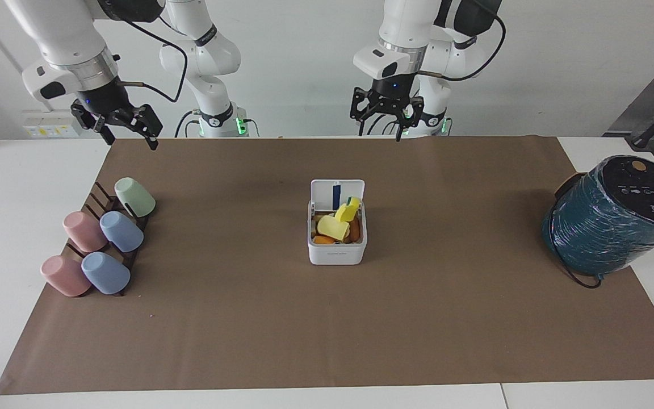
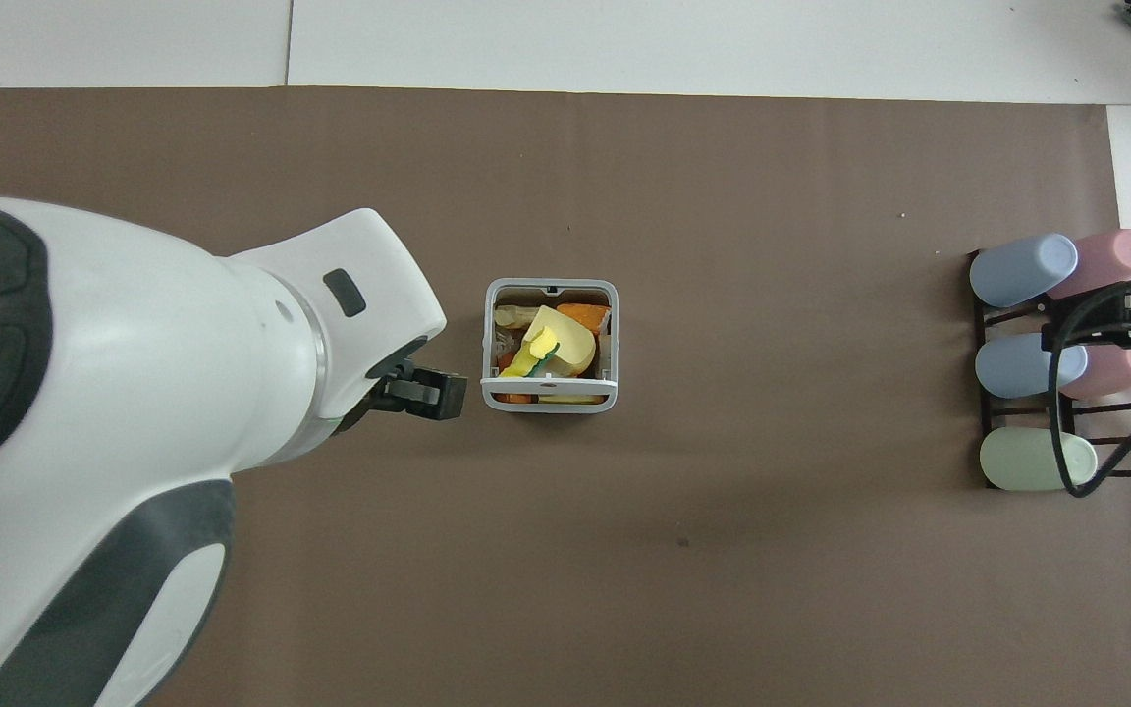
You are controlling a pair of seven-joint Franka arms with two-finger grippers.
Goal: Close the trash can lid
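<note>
The white trash can (image 1: 336, 251) stands in the middle of the brown mat, full of yellow and orange items. It also shows in the overhead view (image 2: 488, 334). Its lid (image 1: 338, 192) stands upright and open on the side nearer to the robots, with the blue strip showing. From overhead the lid (image 2: 548, 388) is edge-on. My left gripper (image 1: 382, 126) hangs open and empty, high over the mat's edge at the robots' end. From overhead it (image 2: 425, 394) lies beside the can. My right gripper (image 1: 127, 132) waits open and empty above the cup rack end.
A large teal wrapped cylinder (image 1: 611, 218) sits at the left arm's end of the table. A dark rack with several pastel cups (image 1: 100, 241) sits at the right arm's end and shows from overhead (image 2: 1027, 363). The brown mat (image 1: 327, 329) covers the table.
</note>
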